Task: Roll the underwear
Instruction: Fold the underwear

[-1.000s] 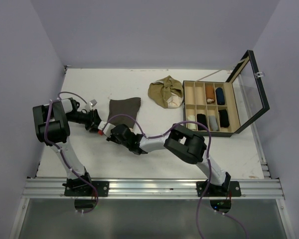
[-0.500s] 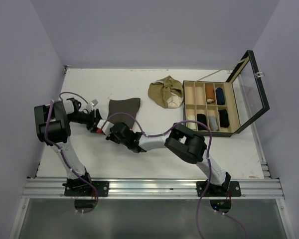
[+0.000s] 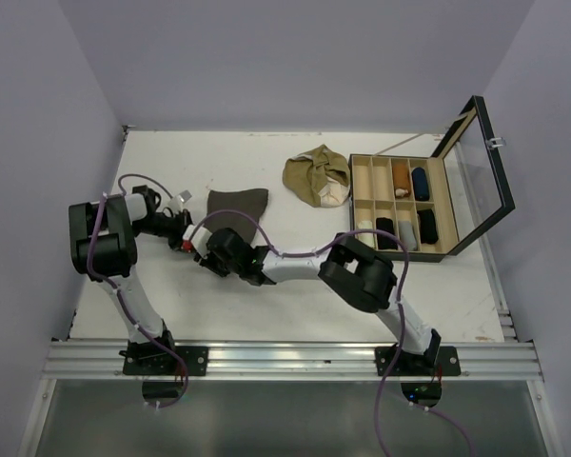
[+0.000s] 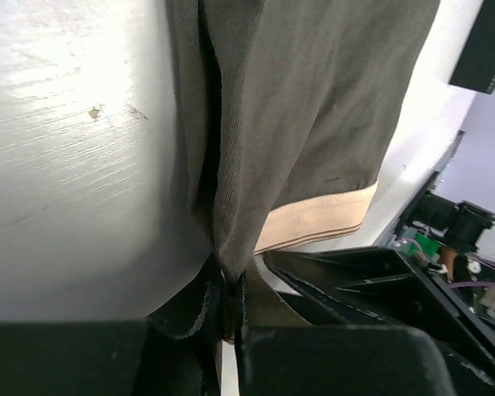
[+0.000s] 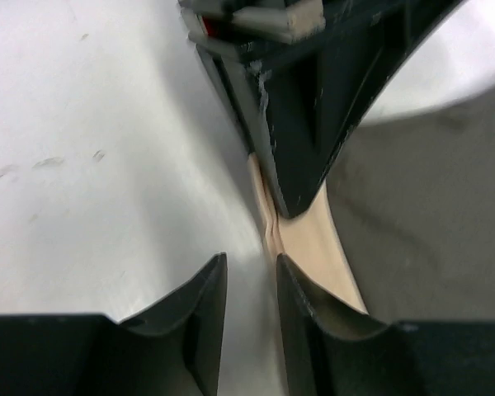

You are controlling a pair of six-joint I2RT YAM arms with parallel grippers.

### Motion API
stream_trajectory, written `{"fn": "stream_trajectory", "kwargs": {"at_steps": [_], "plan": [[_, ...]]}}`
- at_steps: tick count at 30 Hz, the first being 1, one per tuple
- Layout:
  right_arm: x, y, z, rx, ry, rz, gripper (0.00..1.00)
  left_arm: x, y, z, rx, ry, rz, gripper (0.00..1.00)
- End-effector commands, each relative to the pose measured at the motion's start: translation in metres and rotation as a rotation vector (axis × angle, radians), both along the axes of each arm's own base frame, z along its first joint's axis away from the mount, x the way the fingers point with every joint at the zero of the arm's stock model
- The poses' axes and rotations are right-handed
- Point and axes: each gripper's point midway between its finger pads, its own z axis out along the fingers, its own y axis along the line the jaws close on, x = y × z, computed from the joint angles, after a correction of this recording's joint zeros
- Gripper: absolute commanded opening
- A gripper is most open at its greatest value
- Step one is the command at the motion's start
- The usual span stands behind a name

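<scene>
The dark brown underwear [image 3: 240, 202] lies flat on the white table at left centre, its beige waistband [image 5: 309, 239] at the near edge. My left gripper [image 4: 229, 289] is shut on the waistband's left corner, and the cloth [image 4: 313, 99] bunches into a fold between its pads. My right gripper [image 5: 252, 268] sits right beside it, open a little, with bare table between its fingers and its right finger [image 5: 297, 297] against the waistband's edge. From above, both grippers [image 3: 184, 235] [image 3: 202, 249] meet at that corner. The olive-tan underwear [image 3: 316, 174] lies crumpled farther back.
An open black-lidded compartment box [image 3: 449, 211] stands at the right, with rolled items in several cells. The side walls close in on both sides of the table [image 3: 171, 162]. The right arm's forearm [image 3: 295, 267] stretches across the table's near middle.
The right gripper has opened and let go of the waistband. The left gripper has shut on that corner. The right gripper has shifted slightly toward the near side.
</scene>
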Motion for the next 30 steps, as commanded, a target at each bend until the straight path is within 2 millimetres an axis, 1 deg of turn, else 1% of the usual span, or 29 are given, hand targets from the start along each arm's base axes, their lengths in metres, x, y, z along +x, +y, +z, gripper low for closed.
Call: {"fn": "stream_trajectory", "kwargs": {"at_steps": [1, 2, 4, 5, 7, 8, 9, 10, 11, 12, 13, 14, 15, 16, 17, 18, 20, 21, 22, 24, 25, 26, 27, 28, 30], "plan": [[0.000, -0.004, 0.087, 0.130, 0.133, -0.011, 0.36, 0.019, 0.017, 0.004, 0.129, -0.110, -0.002, 0.00], [0.005, -0.017, 0.092, 0.131, 0.212, 0.003, 0.36, 0.019, 0.019, 0.003, 0.145, -0.117, -0.009, 0.00], [0.010, -0.032, 0.112, 0.215, 0.352, -0.041, 0.36, 0.021, 0.025, 0.003, 0.190, -0.132, -0.018, 0.00], [0.022, -0.048, 0.114, 0.241, 0.424, -0.052, 0.35, 0.021, 0.026, 0.003, 0.203, -0.148, -0.031, 0.00], [0.028, -0.061, 0.117, 0.289, 0.516, -0.094, 0.33, 0.022, 0.030, 0.003, 0.253, -0.167, -0.045, 0.00], [0.032, -0.070, 0.115, 0.302, 0.559, -0.098, 0.31, 0.024, 0.032, 0.002, 0.273, -0.183, -0.049, 0.00], [0.033, -0.073, 0.110, 0.303, 0.589, -0.108, 0.29, 0.024, 0.032, 0.005, 0.292, -0.198, -0.053, 0.00], [0.030, -0.073, 0.109, 0.313, 0.625, -0.117, 0.27, 0.025, 0.032, 0.003, 0.328, -0.201, -0.064, 0.00], [0.030, -0.074, 0.099, 0.313, 0.659, -0.122, 0.25, 0.027, 0.033, 0.004, 0.350, -0.212, -0.065, 0.00], [0.025, -0.071, 0.096, 0.321, 0.694, -0.107, 0.24, 0.029, 0.032, 0.008, 0.370, -0.231, -0.068, 0.00], [0.019, -0.069, 0.092, 0.333, 0.745, -0.118, 0.23, 0.030, 0.031, 0.007, 0.409, -0.239, -0.083, 0.00], [0.020, -0.064, 0.092, 0.362, 0.762, -0.110, 0.22, 0.032, 0.031, 0.009, 0.434, -0.250, -0.088, 0.00], [0.016, -0.061, 0.085, 0.365, 0.799, -0.104, 0.22, 0.033, 0.026, 0.014, 0.453, -0.273, -0.102, 0.00], [0.015, -0.058, 0.083, 0.380, 0.833, -0.112, 0.22, 0.034, 0.029, 0.014, 0.495, -0.278, -0.103, 0.00], [0.017, -0.055, 0.084, 0.397, 0.843, -0.109, 0.22, 0.036, 0.030, 0.015, 0.515, -0.286, -0.101, 0.00], [0.015, -0.052, 0.075, 0.394, 0.868, -0.113, 0.22, 0.037, 0.027, 0.019, 0.534, -0.302, -0.112, 0.00], [0.016, -0.047, 0.076, 0.416, 0.889, -0.112, 0.22, 0.038, 0.031, 0.020, 0.585, -0.307, -0.116, 0.00], [0.018, -0.046, 0.073, 0.424, 0.898, -0.117, 0.22, 0.038, 0.028, 0.021, 0.599, -0.314, -0.125, 0.00], [0.020, -0.042, 0.065, 0.422, 0.909, -0.130, 0.23, 0.038, 0.031, 0.020, 0.627, -0.312, -0.124, 0.00], [0.021, -0.043, 0.049, 0.395, 0.929, -0.162, 0.23, 0.039, 0.031, 0.023, 0.651, -0.319, -0.129, 0.00], [0.022, -0.044, 0.030, 0.370, 0.946, -0.189, 0.22, 0.040, 0.036, 0.024, 0.679, -0.320, -0.120, 0.00], [0.024, -0.046, 0.020, 0.351, 0.953, -0.215, 0.22, 0.041, 0.038, 0.025, 0.691, -0.324, -0.116, 0.00], [0.025, -0.048, 0.012, 0.336, 0.959, -0.233, 0.22, 0.041, 0.027, 0.027, 0.694, -0.341, -0.147, 0.00], [0.024, -0.048, -0.002, 0.315, 0.976, -0.251, 0.22, 0.042, 0.028, 0.028, 0.710, -0.343, -0.145, 0.00], [0.025, -0.047, -0.007, 0.321, 0.988, -0.263, 0.22, 0.041, 0.024, 0.029, 0.727, -0.346, -0.161, 0.01]]}}
